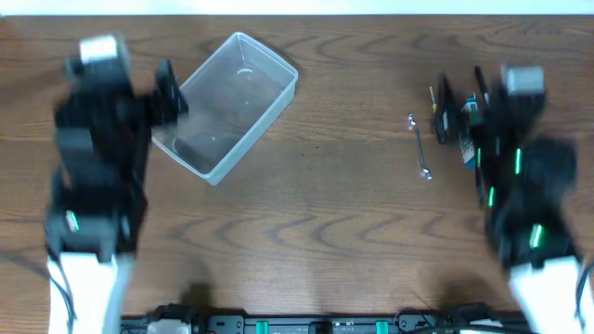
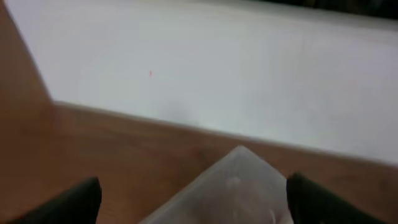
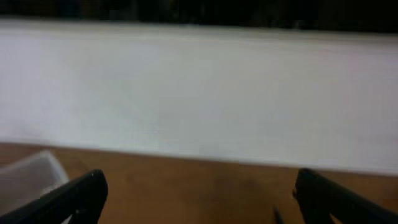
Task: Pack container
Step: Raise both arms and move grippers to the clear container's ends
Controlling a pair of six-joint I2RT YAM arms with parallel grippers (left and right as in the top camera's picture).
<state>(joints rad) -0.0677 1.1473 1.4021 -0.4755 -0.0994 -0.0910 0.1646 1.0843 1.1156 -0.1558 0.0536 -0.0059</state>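
The container is a clear plastic tub lying at an angle on the wooden table, back left, with nothing visible inside. My left gripper is high above its left side. In the left wrist view the fingers are wide open with a corner of the container between them. My right gripper is at the far right over a cluster of hand tools. In the right wrist view its fingers are open and empty, and the container's corner shows at the far left.
A small metal wrench lies on the table right of centre. Dark tools and a yellow-tipped screwdriver lie by the right arm, partly hidden. A white wall runs along the table's back edge.
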